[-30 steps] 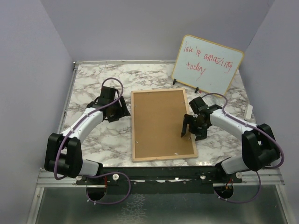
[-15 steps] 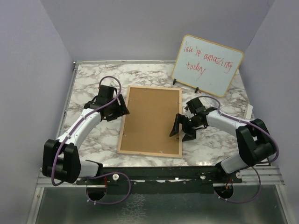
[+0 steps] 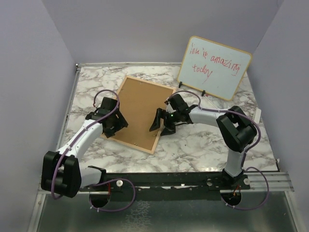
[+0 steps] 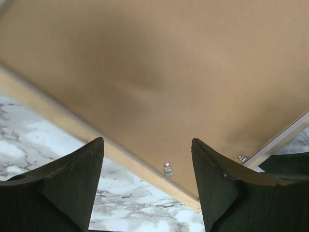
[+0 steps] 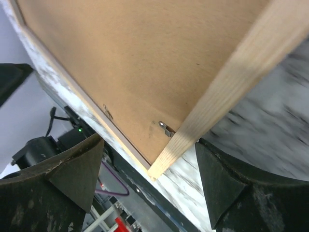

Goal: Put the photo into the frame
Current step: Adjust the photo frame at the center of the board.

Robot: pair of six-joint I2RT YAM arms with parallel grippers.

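The frame (image 3: 149, 82) lies back-up and skewed on the marble table, its light wood rails around a brown backing board (image 3: 137, 112). The photo is out of view. My left gripper (image 3: 119, 123) is open at the frame's near left edge; in the left wrist view the rail (image 4: 72, 124), the board (image 4: 159, 63) and a small metal clip (image 4: 167, 168) lie ahead of my left gripper (image 4: 146, 141). My right gripper (image 3: 161, 127) is open at the frame's right rail. In the right wrist view the rail (image 5: 231, 72) and the frame's near corner sit between the fingers of my right gripper (image 5: 148, 140), one finger (image 5: 217, 179) against the wood.
A wood-rimmed whiteboard (image 3: 215, 67) with red writing stands propped at the back right. Purple walls enclose the table (image 3: 203, 145) on three sides. The arm bases and a black rail run along the near edge.
The frame has slid left and away and turned clockwise from square to skewed. My right arm swung left with it; my left gripper drew back toward the near left.
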